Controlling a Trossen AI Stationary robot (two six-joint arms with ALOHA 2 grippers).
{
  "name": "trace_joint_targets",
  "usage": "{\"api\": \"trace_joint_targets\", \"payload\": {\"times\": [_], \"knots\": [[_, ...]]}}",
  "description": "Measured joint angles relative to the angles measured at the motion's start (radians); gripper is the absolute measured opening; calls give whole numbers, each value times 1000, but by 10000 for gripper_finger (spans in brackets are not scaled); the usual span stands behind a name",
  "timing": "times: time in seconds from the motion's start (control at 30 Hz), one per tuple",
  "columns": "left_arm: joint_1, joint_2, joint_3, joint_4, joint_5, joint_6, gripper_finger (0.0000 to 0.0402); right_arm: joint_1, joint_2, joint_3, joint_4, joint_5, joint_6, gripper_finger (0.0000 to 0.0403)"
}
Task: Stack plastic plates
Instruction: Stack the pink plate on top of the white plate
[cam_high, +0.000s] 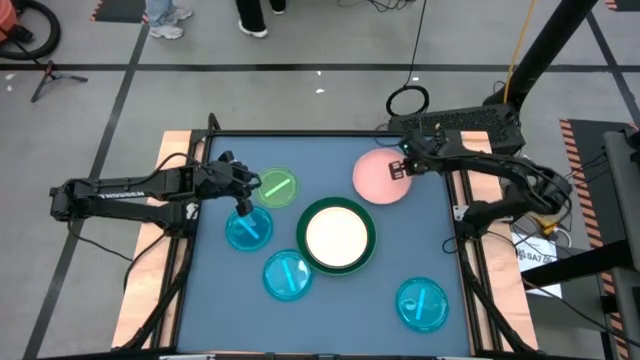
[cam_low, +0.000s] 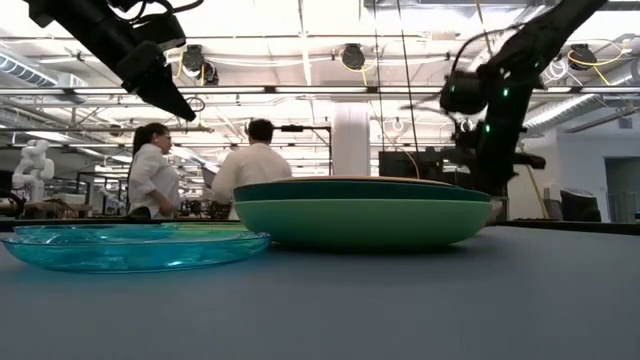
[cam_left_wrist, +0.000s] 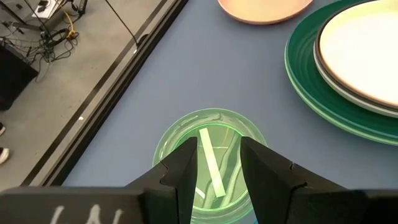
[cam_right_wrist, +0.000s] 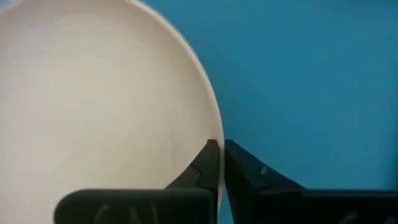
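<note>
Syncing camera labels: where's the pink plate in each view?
High: pink plate at far right of the table, right gripper at its rim.
Low: not identifiable.
Left wrist: top edge, beyond the lime plate.
Right wrist: fills the left.
Shared landmark: green plate stack.

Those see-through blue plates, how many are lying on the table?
3: one by the left gripper below the lime plate, one at the green stack's lower left, one near the right front corner.

Overhead, table-level, two close wrist views
</note>
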Motion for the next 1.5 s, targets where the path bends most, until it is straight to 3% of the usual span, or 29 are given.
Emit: {"api": "trace_joint_targets", "payload": {"times": [0.23,0.4,0.73,0.93,1.5], "knots": [[0,0,0,1,0,0,129,4,-171,62,10,2,-8,3],[0,0,0,1,0,1,129,92,-236,63,37,-79,-8,2],[0,0,0,10,0,3,129,476,-147,63,193,-157,42,3],[0,0,0,10,0,3,129,614,-57,63,328,-157,47,26],[0,0,0,36,0,-4,129,642,-27,63,337,-118,49,112]]}}
